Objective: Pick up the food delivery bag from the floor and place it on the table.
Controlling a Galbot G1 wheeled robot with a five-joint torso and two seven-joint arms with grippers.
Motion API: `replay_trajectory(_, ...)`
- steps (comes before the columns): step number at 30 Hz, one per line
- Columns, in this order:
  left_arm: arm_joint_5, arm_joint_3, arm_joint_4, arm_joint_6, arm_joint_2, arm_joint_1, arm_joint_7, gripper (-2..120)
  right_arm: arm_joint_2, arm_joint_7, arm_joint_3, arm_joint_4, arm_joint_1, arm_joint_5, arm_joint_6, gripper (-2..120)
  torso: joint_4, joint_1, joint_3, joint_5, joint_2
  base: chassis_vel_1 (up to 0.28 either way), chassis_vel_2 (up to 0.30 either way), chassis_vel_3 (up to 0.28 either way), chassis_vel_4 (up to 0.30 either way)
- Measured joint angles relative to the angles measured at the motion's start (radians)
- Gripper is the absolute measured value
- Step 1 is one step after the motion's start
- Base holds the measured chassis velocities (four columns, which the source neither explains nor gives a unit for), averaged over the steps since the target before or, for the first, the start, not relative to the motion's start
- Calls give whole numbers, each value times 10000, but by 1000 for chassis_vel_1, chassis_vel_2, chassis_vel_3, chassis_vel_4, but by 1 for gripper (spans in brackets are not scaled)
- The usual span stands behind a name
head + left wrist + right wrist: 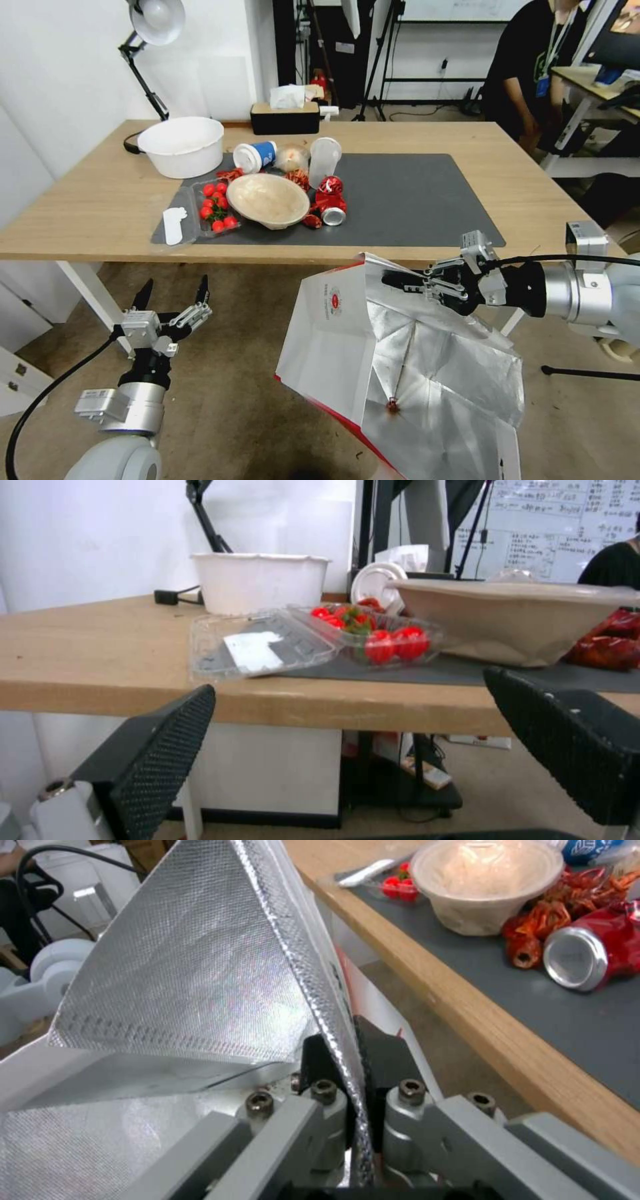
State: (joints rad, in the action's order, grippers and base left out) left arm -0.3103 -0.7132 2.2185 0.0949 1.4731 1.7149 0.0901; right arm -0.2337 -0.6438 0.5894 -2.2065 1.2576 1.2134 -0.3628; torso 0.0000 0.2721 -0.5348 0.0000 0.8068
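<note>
Foil lines the bag [400,373] — crinkled, silver, finely quilted inside, with smooth white outer panels, red edging and one small round red logo. The boxy bag hangs tilted in the air in front of the table's [100,200] near edge, above the floor [233,373], its open mouth facing the head camera. The right gripper [400,280] is clamped on the bag's upper rim, one black finger on each side of the thin foil wall; the right wrist view shows the wall pinched between them.

The left gripper [175,297] hovers low at the left, below the tabletop, its two black, ribbed fingers spread wide with nothing between them.

The table is light wood with a flat dark grey mat [413,200]. On it sit one round white tub [181,145], one shallow beige bowl [268,199], one clear plastic clamshell of small red tomatoes [217,207], one crushed red can [331,200] — its silver end toward the edge — and one black tissue box [285,119].
</note>
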Motion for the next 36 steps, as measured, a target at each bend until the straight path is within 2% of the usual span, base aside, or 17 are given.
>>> replay_trajectory(8, -1, 0, -1, 0, 12, -2, 0, 100, -8, 3, 0, -3, 6, 0, 0, 0, 0, 62, -81, -1, 143, 0, 0, 0, 0)
replay_trajectory(15, -6, -3, -6, 0, -10, -5, 0, 100, -21, 3, 0, 4, -1, -1, 0, 0, 0, 190, -276, 0, 466, 0, 0, 0, 0)
replay_trajectory(17, -9, -3, -19, 0, -12, -10, -1, 100, -39, 6, 0, 5, 18, -15, 0, 0, 0, 288, -413, 0, 699, 0, 0, 0, 0)
replay_trajectory(36, -15, 2, -69, -1, -24, -54, -8, 100, -29, 9, -1, 42, 16, -40, 12, 0, 0, 690, -925, 0, 1613, 0, 0, 0, 0)
